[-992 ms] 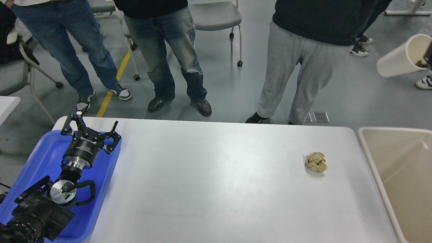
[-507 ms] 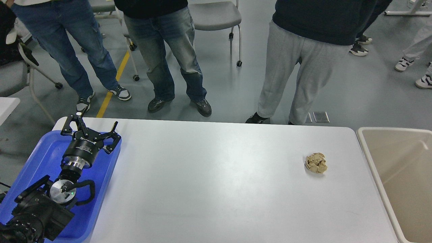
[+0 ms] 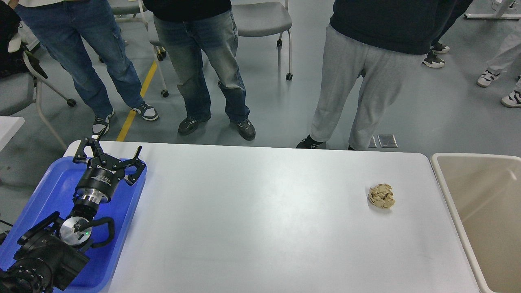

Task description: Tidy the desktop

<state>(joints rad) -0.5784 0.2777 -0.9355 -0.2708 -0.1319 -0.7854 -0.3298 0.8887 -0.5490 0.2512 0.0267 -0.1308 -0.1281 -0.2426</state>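
The large glossy white rectangular tabletop [image 3: 260, 211] with rounded corners fills the lower part of the head view and spreads to the right of the left claw [image 3: 109, 151]. The left claw hangs over the far end of the blue plastic tray [image 3: 44, 191], which lies at the left edge of the tabletop. Its two black fingers are spread wide apart and nothing is between them. The claw and its black arm [image 3: 49, 248] stand at the same place as half a second ago and one second ago; I see no shift in them.

Well apart from the claw, far to its right, a crumpled ball of light brown paper [image 3: 381, 195] lies on the tabletop, at the same spot as before. Beyond it, just beside the right end of the tabletop, is the beige bin with rounded rim [image 3: 447, 191].

What differs is behind the tabletop. One second ago a tilted white cup-like container showed at the upper right corner; it was gone half a second ago and is not there now. The person in faded jeans [image 3: 211, 61] beyond the claw has moved the legs a little to the right. The right claw is out of the picture.
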